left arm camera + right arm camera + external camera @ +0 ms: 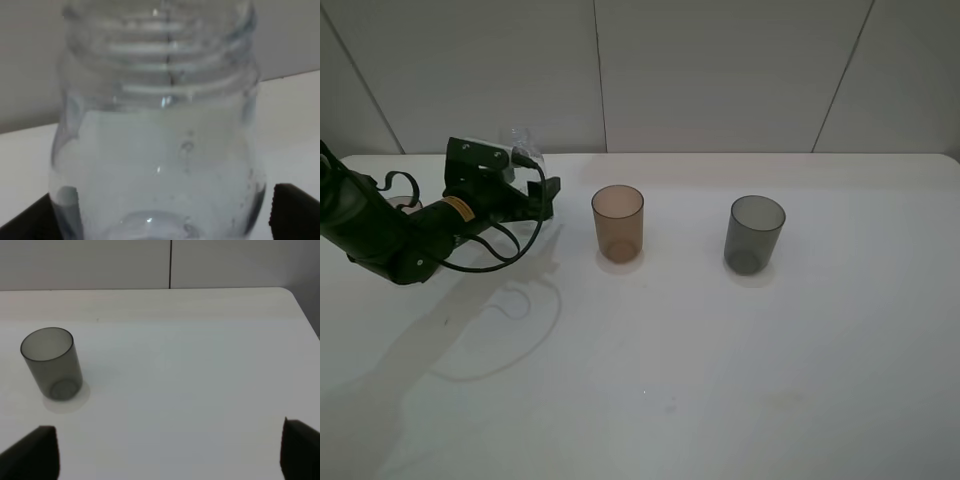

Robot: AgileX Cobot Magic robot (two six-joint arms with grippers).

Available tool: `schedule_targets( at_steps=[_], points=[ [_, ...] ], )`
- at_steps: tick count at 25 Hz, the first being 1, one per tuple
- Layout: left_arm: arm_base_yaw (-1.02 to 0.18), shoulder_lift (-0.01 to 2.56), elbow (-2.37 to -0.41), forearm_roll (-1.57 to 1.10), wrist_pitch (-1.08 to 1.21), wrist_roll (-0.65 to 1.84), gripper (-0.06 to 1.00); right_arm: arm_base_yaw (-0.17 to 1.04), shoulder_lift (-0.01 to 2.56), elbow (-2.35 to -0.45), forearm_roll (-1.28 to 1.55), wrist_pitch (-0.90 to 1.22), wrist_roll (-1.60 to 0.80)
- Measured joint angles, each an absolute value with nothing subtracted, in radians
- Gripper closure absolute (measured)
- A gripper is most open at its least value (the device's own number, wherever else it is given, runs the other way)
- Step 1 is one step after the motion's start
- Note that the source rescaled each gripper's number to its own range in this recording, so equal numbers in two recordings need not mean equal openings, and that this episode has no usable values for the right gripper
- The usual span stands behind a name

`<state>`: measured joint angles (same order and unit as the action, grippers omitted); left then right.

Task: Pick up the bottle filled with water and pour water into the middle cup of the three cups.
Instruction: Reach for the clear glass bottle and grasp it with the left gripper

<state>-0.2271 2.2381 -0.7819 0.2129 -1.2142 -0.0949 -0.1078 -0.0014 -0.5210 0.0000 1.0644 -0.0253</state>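
Observation:
The bottle (pixel 160 150), clear with a threaded open neck and water inside, fills the left wrist view between my left gripper's (pixel 160 215) fingertips (pixel 292 210). In the high view my left gripper (pixel 533 178) is shut on the bottle (pixel 527 141) and holds it above the table at the back left. The amber middle cup (pixel 618 222) stands upright to its right, apart from it. The dark grey cup (pixel 755 233) stands further right and also shows in the right wrist view (pixel 51 362). The pinkish cup is hidden behind the left arm. My right gripper (pixel 170 440) is open and empty.
The white table (pixel 720 380) ends at a pale panelled wall behind the cups. The left arm (pixel 390 235) and its looping black cable (pixel 505 255) hang over the table's left side. The table's right corner (pixel 287 290) shows in the right wrist view.

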Motion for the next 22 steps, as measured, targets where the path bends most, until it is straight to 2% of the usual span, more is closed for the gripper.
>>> schedule_targets(
  at_steps=[22],
  points=[
    [-0.216,2.269,-0.835,0.233,-1.214,-0.142,-0.04,-0.108,-0.001,-0.521,0.0,1.064,-0.025]
  ],
)
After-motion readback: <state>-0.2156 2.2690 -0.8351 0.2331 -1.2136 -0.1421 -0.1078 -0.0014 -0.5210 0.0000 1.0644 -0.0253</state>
